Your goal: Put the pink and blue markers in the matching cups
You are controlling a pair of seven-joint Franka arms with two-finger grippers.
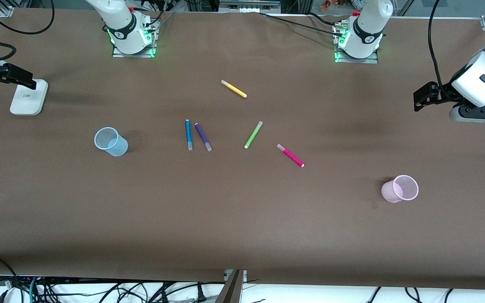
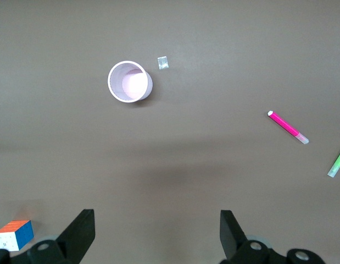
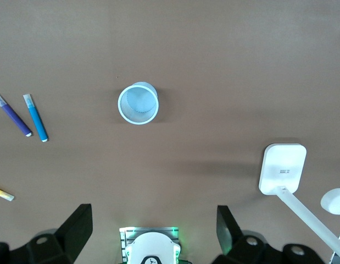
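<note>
The pink marker (image 1: 290,155) lies flat near the table's middle and shows in the left wrist view (image 2: 288,126). The blue marker (image 1: 188,134) lies beside a purple one and shows in the right wrist view (image 3: 35,118). The pale pink cup (image 1: 400,188) (image 2: 129,82) stands upright and empty toward the left arm's end. The pale blue cup (image 1: 110,141) (image 3: 138,103) stands upright and empty toward the right arm's end. My left gripper (image 2: 156,213) is open and empty, high over bare table. My right gripper (image 3: 153,208) is open and empty, high over the table. Both grippers show in the front view.
A purple marker (image 1: 203,137), a lime-green marker (image 1: 253,134) and a yellow marker (image 1: 234,89) lie on the brown table. A white stand foot (image 1: 27,99) sits at the right arm's end. A colour cube (image 2: 15,234) sits at the left arm's end.
</note>
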